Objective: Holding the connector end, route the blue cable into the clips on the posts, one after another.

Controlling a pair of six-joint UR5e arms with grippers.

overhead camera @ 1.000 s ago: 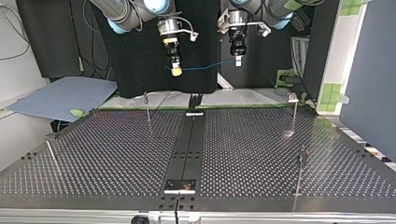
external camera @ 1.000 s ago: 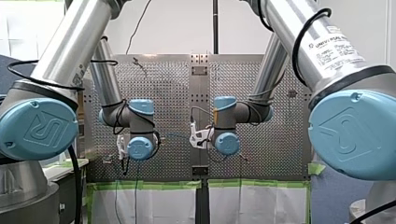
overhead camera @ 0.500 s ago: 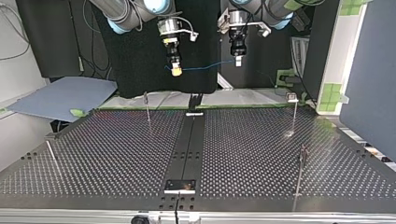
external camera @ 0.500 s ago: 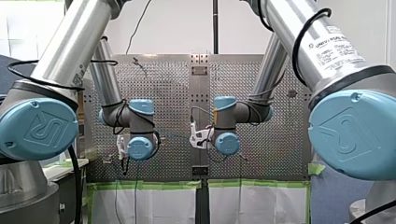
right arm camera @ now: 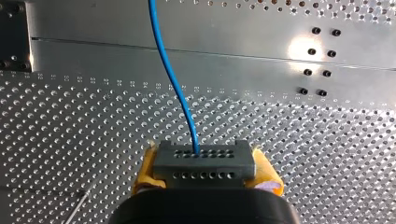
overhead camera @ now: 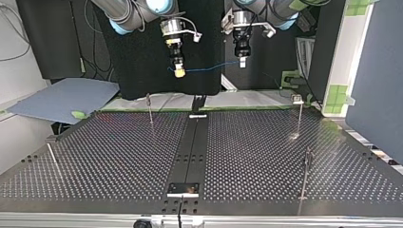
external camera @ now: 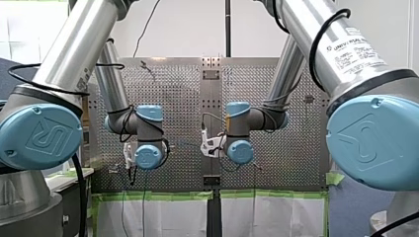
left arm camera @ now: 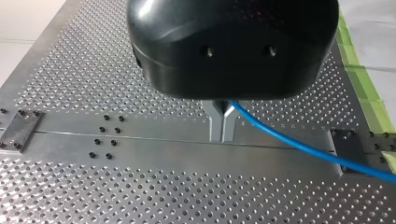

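Observation:
The thin blue cable (overhead camera: 209, 67) hangs in the air between both grippers, high above the perforated table (overhead camera: 95, 156). My right gripper (right arm camera: 205, 164), with yellow pads (right arm camera: 145, 169), is shut on a dark grey connector block (right arm camera: 204, 161); the blue cable (right arm camera: 173, 79) runs out of its face ahead of the gripper. In the top view my right gripper (overhead camera: 179, 72) is at the left. My left gripper (left arm camera: 221, 135) has its metal fingers shut on the blue cable (left arm camera: 299, 140), which leads off to one side. In the top view my left gripper (overhead camera: 242, 62) is at the right.
Thin posts with clips stand on the table: one at the back left (overhead camera: 150, 108), one at the back right (overhead camera: 299, 114), one at the near right (overhead camera: 306, 173), one leaning at the near left (overhead camera: 51, 154). A dark centre rail (overhead camera: 190, 147) splits the table. A blue-grey sheet (overhead camera: 62, 97) lies off the table's left.

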